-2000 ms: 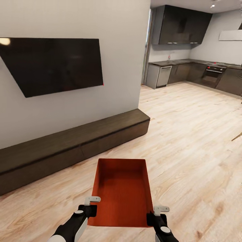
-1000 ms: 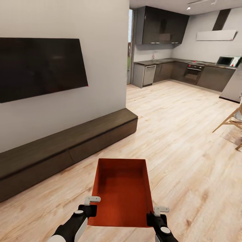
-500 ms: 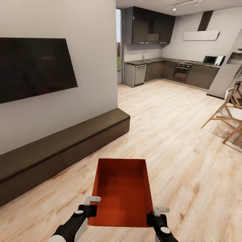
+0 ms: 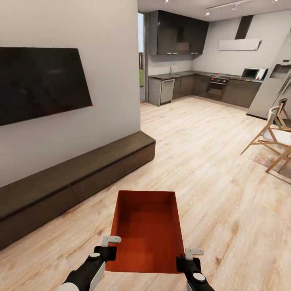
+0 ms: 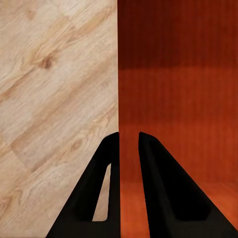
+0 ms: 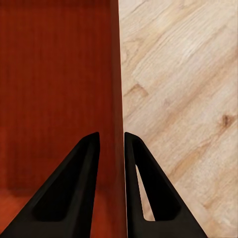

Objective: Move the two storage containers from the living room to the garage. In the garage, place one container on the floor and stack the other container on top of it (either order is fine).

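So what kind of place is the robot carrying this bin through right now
Most likely an open-plan home: a living area with a wall TV above a long dark bench on a light wood plank floor, opening onto a kitchen with dark cabinets.

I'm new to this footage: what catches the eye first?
An orange-red storage container is carried low in front, the left claw and right claw each pinching a side wall. A black TV hangs on the wall at left; a dark kitchen lies ahead.
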